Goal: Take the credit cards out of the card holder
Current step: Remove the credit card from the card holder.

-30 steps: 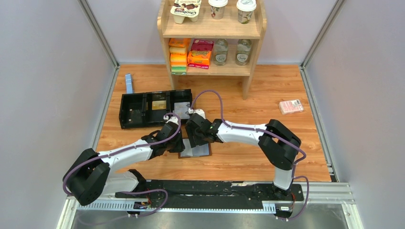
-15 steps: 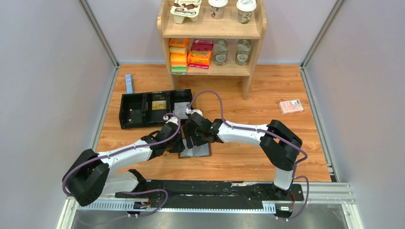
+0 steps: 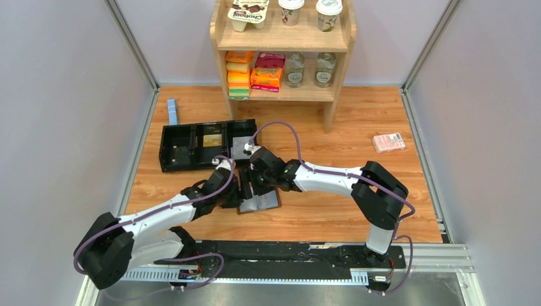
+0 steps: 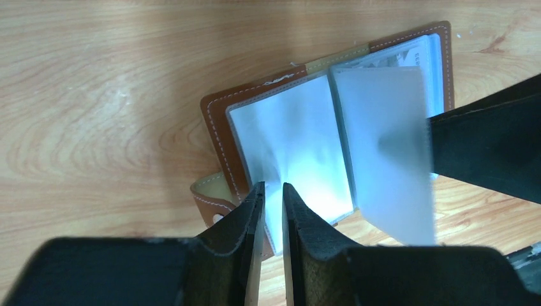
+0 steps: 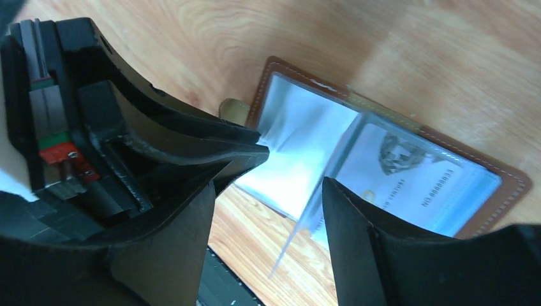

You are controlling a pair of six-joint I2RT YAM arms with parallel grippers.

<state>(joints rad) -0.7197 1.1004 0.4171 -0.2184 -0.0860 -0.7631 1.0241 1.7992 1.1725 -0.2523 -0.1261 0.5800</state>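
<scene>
Grippers at the open card holder (image 4: 217, 121).
Left gripper (image 4: 269, 207), narrow, pinches its clear sleeve (image 4: 287, 140); right gripper (image 5: 269, 191), wide, straddles a raised leaf (image 4: 389, 146) beside a pocketed credit card (image 5: 408, 175).

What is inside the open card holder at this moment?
The card holder lies open, showing clear plastic sleeves. One credit card with printed text shows through a sleeve on one half. Whether more cards sit behind it or in the glary other half is hidden.
</scene>
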